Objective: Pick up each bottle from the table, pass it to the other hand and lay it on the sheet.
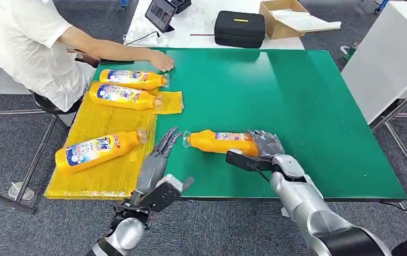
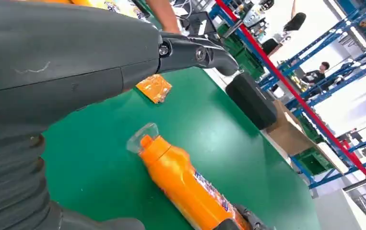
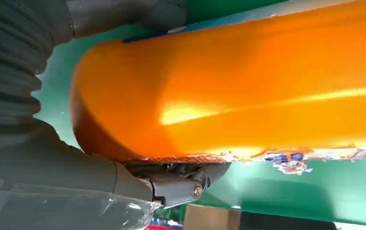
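Right up close, the right robot hand (image 3: 123,182) is clamped around the base end of the orange bottle (image 1: 222,143), dark fingers wrapped over its fat end, and that choice of end makes sense: it leaves the neck and clear cap pointing out toward the other arm. The bottle is lying lengthwise on the green surface (image 1: 297,101), or just above it; whether it has lifted clear I cannot tell. Just beside the cap waits the left robot hand (image 1: 161,152), fingers straight and apart, holding nothing, aimed at the neck and standing right at the edge of the yellow sheet (image 1: 105,173). That looks like the receiving post for the pass, with the sheet directly behind it for the lay-down. On that sheet three orange bottles already rest on their sides: one near the front (image 1: 98,151) and two at the far end (image 1: 122,96), labels up, spaced apart so there is room in the middle. A seated person's hand (image 1: 161,61) rests on the surface near the far pair. Beyond the surface sit a black case (image 1: 239,29) and a cardboard box (image 1: 281,18).
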